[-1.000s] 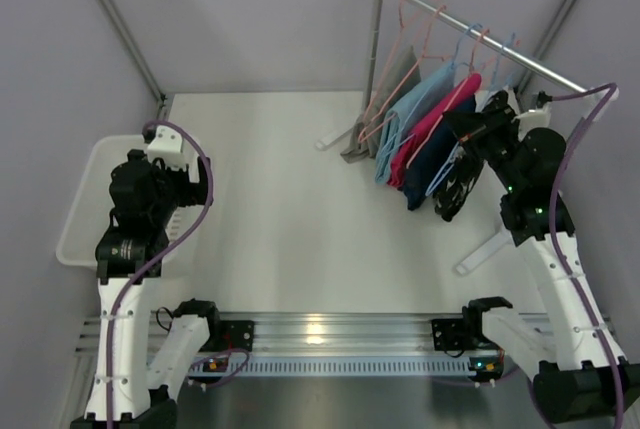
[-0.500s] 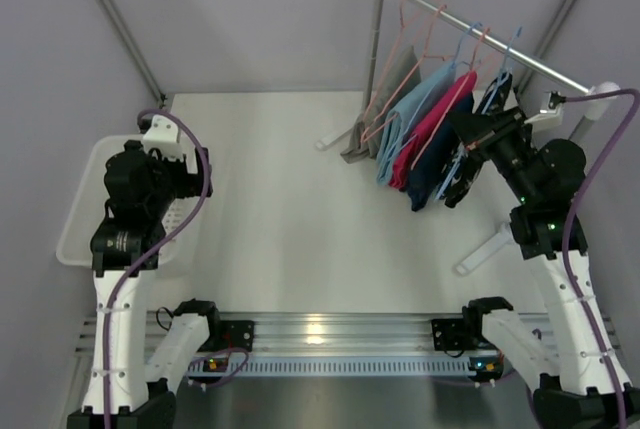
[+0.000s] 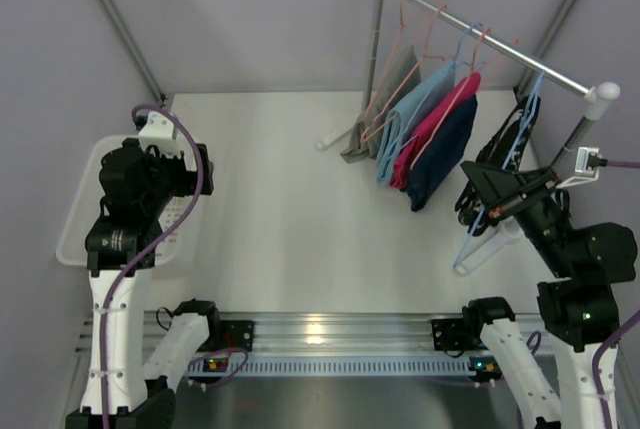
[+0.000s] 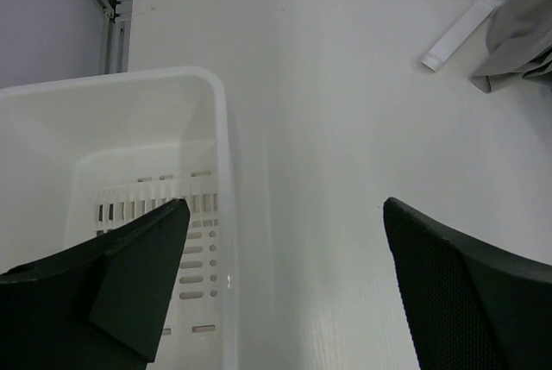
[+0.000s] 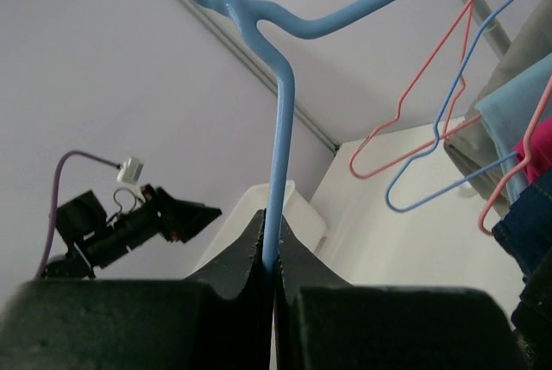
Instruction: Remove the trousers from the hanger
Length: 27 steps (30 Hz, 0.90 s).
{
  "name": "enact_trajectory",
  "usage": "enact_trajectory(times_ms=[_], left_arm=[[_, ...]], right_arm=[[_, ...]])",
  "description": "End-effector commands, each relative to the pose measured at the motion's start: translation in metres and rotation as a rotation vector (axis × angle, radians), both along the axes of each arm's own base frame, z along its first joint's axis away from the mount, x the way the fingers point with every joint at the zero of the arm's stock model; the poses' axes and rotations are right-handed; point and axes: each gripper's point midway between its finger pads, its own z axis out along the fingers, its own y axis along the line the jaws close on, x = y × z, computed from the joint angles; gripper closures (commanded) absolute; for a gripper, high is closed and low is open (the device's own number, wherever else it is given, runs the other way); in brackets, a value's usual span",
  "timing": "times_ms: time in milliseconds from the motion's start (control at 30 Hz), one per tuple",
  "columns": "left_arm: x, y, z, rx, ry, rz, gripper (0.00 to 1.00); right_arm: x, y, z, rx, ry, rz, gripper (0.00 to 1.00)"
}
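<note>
**Right gripper clamping the blue hanger that is carrying the black trousers**

The right gripper [image 5: 274, 253] is pressing its two fingers together on the thin wire of a blue hanger [image 5: 281, 128]; no gap is showing between them in the right wrist view. In the top view this hanger is slanting from the far end of the rail [image 3: 470, 27] down toward the table [image 3: 290, 209], and the black trousers [image 3: 503, 144] are draping over it as a dark bundle just beside the gripper. Their speckled print is too small to make out. The hanger's hook is overlapping the rail near its end knob, and whether it is resting on the rail cannot be told.

Further along the rail, the navy trousers [image 3: 447, 154] and the magenta trousers [image 3: 436, 121] are hanging side by side, touching each other, the navy ones on a pink hanger and the magenta ones on a blue hanger. A light blue garment [image 3: 408, 114] and a grey garment [image 3: 388, 99] are hanging next to them toward the rail's upright post.

On the other side of the table, well apart from the rack, the left gripper [image 4: 285, 215] is holding its fingers wide apart with nothing between them. It is hovering above the right-hand rim of a white basket [image 4: 220, 128], which is sitting at the table's left edge.
</note>
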Motion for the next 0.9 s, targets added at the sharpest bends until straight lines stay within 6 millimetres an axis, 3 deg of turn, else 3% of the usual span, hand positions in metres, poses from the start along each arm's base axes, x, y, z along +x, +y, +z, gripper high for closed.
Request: enact_trajectory(times_ms=[0, 133, 233, 367, 600, 700, 733, 867], left_arm=[[-0.007, -0.005, 0.017, -0.020, -0.032, -0.018, 0.01], [-0.012, -0.004, 0.013, -0.014, -0.009, -0.015, 0.01], [-0.018, -0.003, 0.010, -0.011, -0.010, -0.011, 0.01], [-0.029, -0.003, 0.004, -0.013, -0.014, -0.013, 0.01], [-0.040, 0.002, -0.007, 0.009, -0.014, 0.009, 0.01], [-0.041, 0.002, -0.013, 0.009, -0.005, 0.011, 0.01], [-0.040, 0.002, -0.016, 0.006, 0.003, 0.014, 0.01], [-0.037, 0.002, -0.025, 0.001, 0.025, 0.017, 0.01]], right_arm=[[-0.050, 0.009, 0.035, -0.114, -0.266, 0.073, 1.00], [-0.079, 0.031, 0.019, -0.181, -0.249, 0.257, 1.00], [-0.089, 0.049, 0.004, -0.223, -0.148, 0.446, 1.00], [-0.084, 0.066, -0.002, -0.208, -0.011, 0.675, 1.00], [-0.107, 0.074, 0.025, -0.160, -0.011, 0.861, 1.00], [-0.130, 0.077, 0.051, -0.181, -0.140, 0.914, 1.00], [-0.145, 0.074, 0.074, -0.198, -0.262, 0.915, 1.00], [-0.163, 0.072, 0.126, -0.175, -0.409, 0.959, 1.00]])
